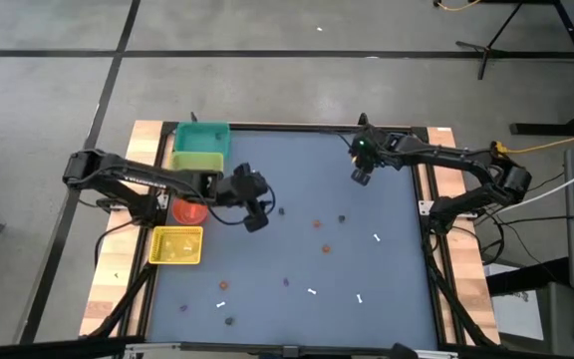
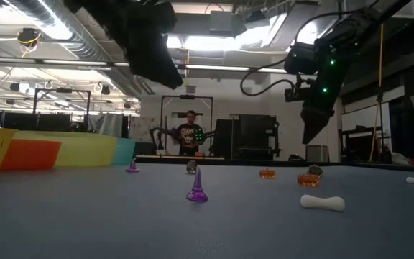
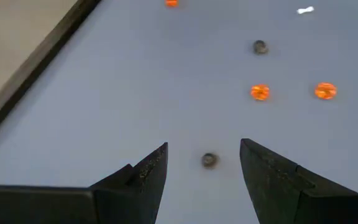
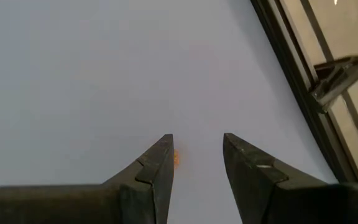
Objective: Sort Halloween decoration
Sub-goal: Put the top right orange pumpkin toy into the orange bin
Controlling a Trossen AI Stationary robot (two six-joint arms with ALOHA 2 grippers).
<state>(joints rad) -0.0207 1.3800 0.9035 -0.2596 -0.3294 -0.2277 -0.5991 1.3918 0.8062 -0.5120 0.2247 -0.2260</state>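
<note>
- Low view, nearest: one white bone-shaped plastic stick (image 2: 323, 203), one purple cone-shaped witch hat trinket (image 2: 197, 186).
- Farther on the blue-grey counter (image 2: 85, 216): two round orange pumpkin trinkets (image 2: 308, 180), a second purple cone (small, by the bins).
- Left claw (image 3: 204, 171) released, empty, fingers either side of one dark round trinket (image 3: 209, 160) on the counter.
- Right claw (image 4: 197, 165) parted, empty, above the far counter.
- Four bins: yellow plastic bin (image 1: 177, 245), red, light green, teal.
</note>
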